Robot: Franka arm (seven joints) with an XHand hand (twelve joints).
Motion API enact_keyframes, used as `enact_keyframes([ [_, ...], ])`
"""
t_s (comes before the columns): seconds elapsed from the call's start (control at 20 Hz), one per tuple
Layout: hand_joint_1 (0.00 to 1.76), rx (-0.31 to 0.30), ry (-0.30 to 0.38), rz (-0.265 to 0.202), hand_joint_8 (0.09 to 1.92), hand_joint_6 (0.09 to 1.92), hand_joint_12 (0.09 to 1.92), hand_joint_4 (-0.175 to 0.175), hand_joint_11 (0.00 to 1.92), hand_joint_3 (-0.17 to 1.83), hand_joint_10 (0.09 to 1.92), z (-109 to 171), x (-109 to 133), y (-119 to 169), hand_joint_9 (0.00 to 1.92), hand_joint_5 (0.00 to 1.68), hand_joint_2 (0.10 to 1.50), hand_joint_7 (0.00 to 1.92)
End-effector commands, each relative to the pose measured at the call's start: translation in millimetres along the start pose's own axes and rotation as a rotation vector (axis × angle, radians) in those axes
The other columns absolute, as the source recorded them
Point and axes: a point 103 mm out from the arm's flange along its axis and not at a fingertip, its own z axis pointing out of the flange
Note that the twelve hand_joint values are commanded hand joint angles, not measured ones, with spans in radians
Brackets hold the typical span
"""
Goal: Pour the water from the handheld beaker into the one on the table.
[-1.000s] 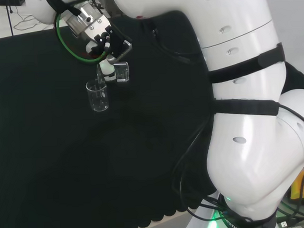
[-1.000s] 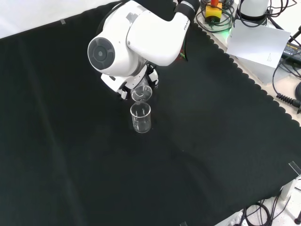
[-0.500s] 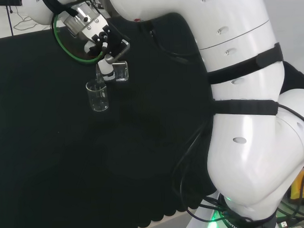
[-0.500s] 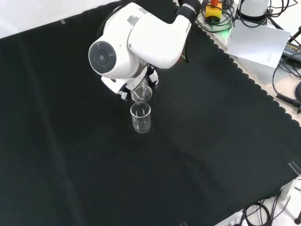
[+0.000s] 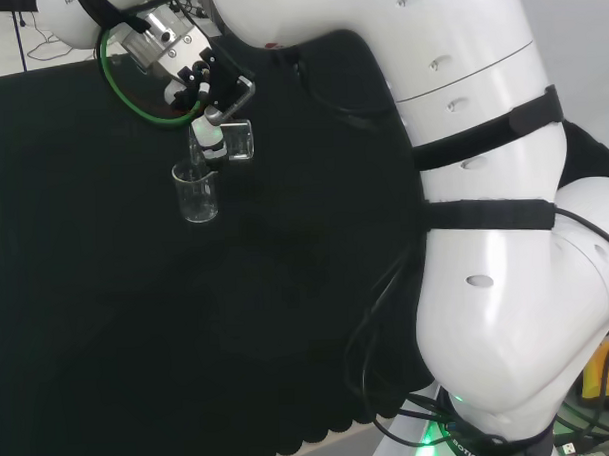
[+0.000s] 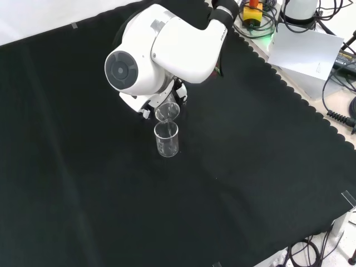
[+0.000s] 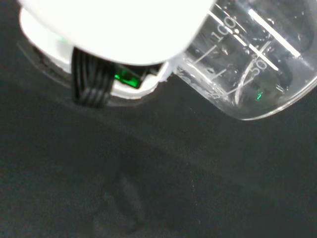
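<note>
A clear beaker [image 5: 196, 192] stands upright on the black cloth [image 5: 138, 324]; the front view shows the same beaker [image 6: 166, 139] just below the arm's big white link. My hand [image 5: 212, 103] is curled round a second clear beaker [image 5: 233, 140], tipped on its side with its mouth toward the standing one. In the front view the tipped beaker [image 6: 167, 112] hangs right above the standing beaker's rim, and the hand [image 6: 179, 93] is mostly hidden behind the link. The wrist view shows the held beaker [image 7: 247, 64] close up, tilted, with drops on its wall.
The arm's white links [image 5: 485, 232] stand at the right of the head view. Cables, a sheet of paper [image 6: 306, 53] and a yellow box lie beyond the cloth's scalloped edge at the front view's upper right.
The hand and the held beaker have barely moved over the standing beaker. The standing beaker has not moved.
</note>
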Motion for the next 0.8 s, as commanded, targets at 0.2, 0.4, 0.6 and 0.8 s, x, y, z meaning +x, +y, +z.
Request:
enact_keyframes([
  [0.2,1.31,0.022,-0.024,0.003,0.89,0.91,0.75,-0.175,1.18,0.85,0.83,-3.0,3.5,1.9,1.47,1.17,0.59,1.23],
  [0.4,1.31,0.028,-0.032,0.004,0.89,0.91,0.75,-0.175,1.18,0.85,0.83,-4.4,4.6,2.0,1.47,1.17,0.59,1.23],
  [0.6,1.31,0.039,-0.040,0.009,0.89,0.91,0.75,-0.175,1.18,0.85,0.83,-3.4,4.2,3.1,1.47,1.17,0.59,1.23],
  [0.8,1.31,0.040,-0.058,0.006,0.89,0.91,0.75,-0.175,1.18,0.85,0.83,-4.9,7.8,2.3,1.47,1.17,0.59,1.23],
])
